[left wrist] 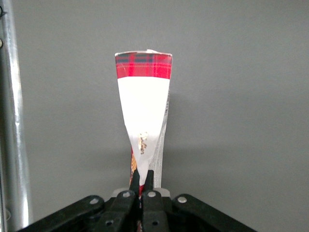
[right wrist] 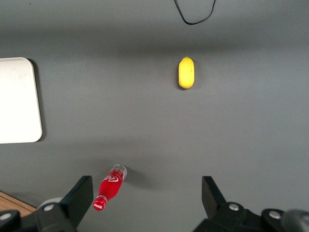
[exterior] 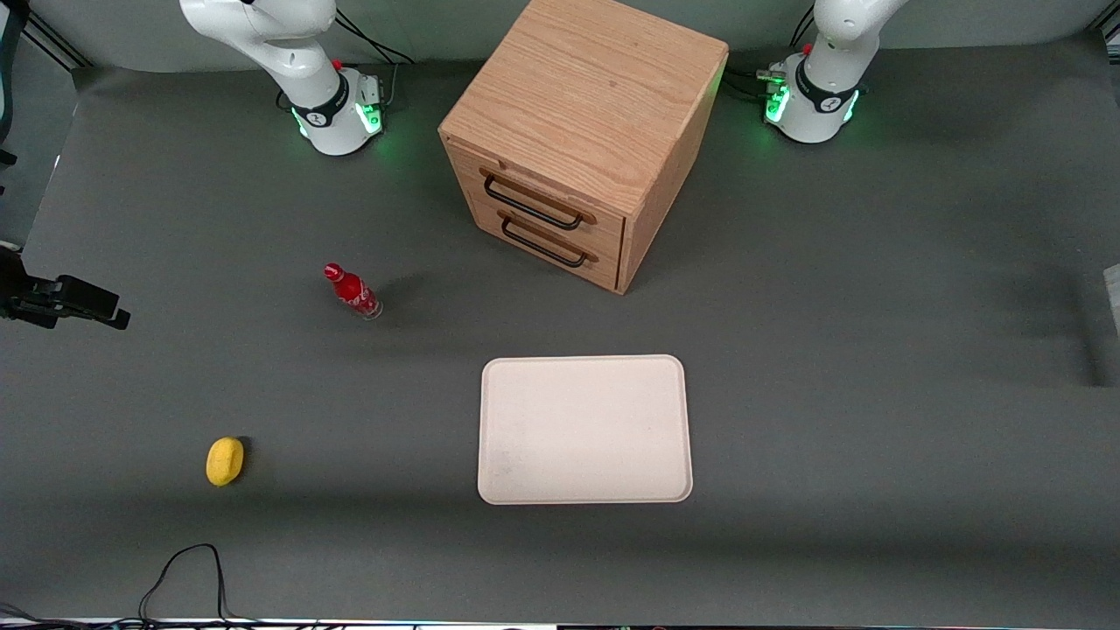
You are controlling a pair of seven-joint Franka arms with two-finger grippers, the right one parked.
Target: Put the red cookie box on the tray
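Pinching red cookie box [left wrist: 144,104] w/ near-closed gripper [left wrist: 142,180], above grey table [left wrist: 241,96], tray [exterior: 584,429] bare

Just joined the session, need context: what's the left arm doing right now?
The left arm's gripper is shut on the red cookie box, pinching its thin edge, as the wrist view shows. Neither appears in the front view, so the box is not yet at the tray, which has nothing on it. The tray lies nearer the front camera than the wooden drawer cabinet. A small red bottle and a yellow object sit toward the parked arm's end.
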